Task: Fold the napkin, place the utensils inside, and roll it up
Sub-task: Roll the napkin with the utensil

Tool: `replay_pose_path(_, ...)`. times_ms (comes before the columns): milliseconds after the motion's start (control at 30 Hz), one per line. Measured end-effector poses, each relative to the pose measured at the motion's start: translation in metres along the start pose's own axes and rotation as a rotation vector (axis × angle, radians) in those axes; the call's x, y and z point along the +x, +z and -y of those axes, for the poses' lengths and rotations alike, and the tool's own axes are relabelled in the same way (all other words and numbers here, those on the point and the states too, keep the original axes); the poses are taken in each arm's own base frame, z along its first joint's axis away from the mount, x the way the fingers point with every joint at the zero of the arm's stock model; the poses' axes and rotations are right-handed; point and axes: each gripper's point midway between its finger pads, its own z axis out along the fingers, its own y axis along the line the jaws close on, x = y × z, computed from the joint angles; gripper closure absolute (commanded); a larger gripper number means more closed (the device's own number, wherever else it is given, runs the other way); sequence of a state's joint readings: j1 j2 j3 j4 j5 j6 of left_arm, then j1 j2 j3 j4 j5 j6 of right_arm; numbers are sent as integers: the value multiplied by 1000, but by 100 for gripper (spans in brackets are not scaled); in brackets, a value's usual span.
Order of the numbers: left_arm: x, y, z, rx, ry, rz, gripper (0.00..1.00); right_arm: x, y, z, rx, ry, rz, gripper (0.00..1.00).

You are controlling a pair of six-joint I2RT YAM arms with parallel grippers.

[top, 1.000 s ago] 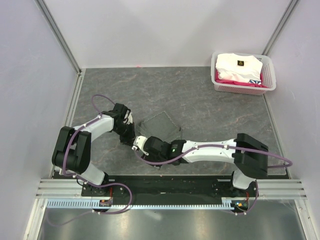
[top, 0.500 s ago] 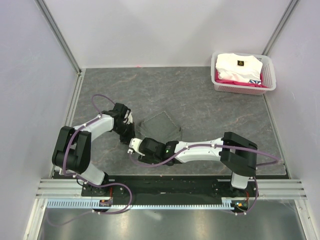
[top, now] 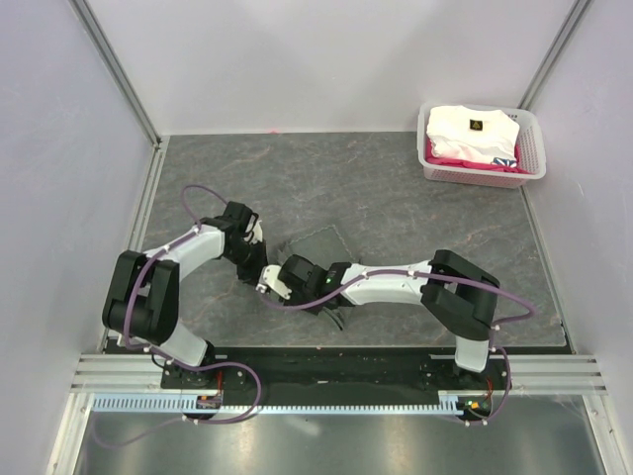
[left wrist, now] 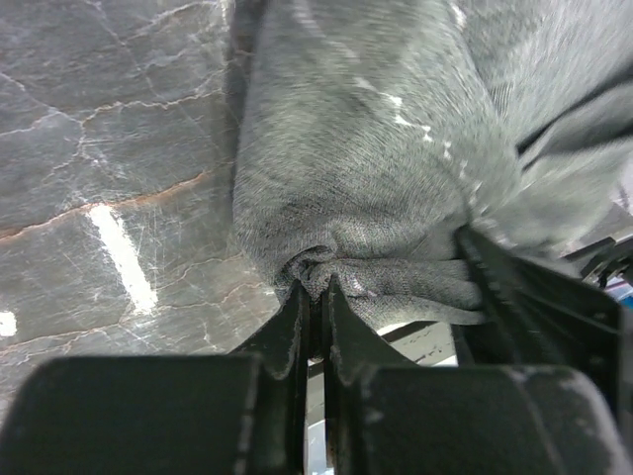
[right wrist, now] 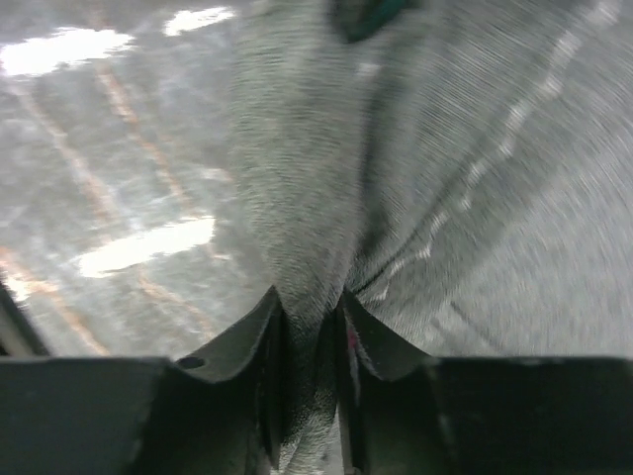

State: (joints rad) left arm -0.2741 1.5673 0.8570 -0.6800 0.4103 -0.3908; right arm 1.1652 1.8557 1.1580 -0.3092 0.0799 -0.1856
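Observation:
The grey-green napkin (top: pixel 318 245) lies bunched on the grey tabletop between the two arms, and the arms cover its near-left part. My left gripper (top: pixel 259 265) is at its left end. In the left wrist view that gripper (left wrist: pixel 316 292) is shut on a gathered wad of napkin (left wrist: pixel 376 168). My right gripper (top: pixel 269 287) sits just beside it on the near side. In the right wrist view it (right wrist: pixel 310 315) pinches a raised fold of napkin (right wrist: pixel 326 178) between its jaws. The utensils are hidden or out of view.
A white basket (top: pixel 534 148) with a pink lining stands at the back right and holds a folded white garment (top: pixel 470 131). Pale walls close off the left, back and right sides. The arm bases sit on a black rail along the near edge.
My right arm has come down onto the napkin's near-left part and its jaws have closed on the cloth. The napkin shows smaller and more bunched. The left arm has barely moved.

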Motion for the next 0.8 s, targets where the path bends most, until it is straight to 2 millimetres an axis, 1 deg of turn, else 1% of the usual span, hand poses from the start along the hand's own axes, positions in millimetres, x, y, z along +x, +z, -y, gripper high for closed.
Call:
replay_pose_path(67, -2, -3, 2, 1, 6, 15, 71, 1, 2, -8, -44, 7, -6, 75)
replay_pose_path(100, -5, -6, 2, -3, 11, 33, 62, 0, 1, -11, -64, 13, -2, 76)
replay_pose_path(200, -9, -14, 4, -7, 21, 72, 49, -1, 1, -18, -112, 39, 7, 77)
replay_pose_path(267, -12, -20, 5, -9, 24, 103, 44, -2, 1, -23, -143, 58, 17, 77)
replay_pose_path(300, -14, -23, 5, -12, 24, 121, 39, -2, 0, -26, -156, 67, 23, 78)
replay_pose_path(400, -17, -31, 3, -19, 18, 166, 31, -3, -1, -35, -202, 89, 39, 78)
replay_pose_path(500, -13, -35, -4, -35, -1, 189, 25, -3, -3, -46, -257, 115, 53, 78)
replay_pose_path(667, 0, -42, -17, -71, -47, 220, 25, -4, -6, -59, -339, 152, 63, 78)
replay_pose_path(800, 10, -48, -18, -60, -93, 272, 26, -4, -7, -64, -400, 188, 63, 78)
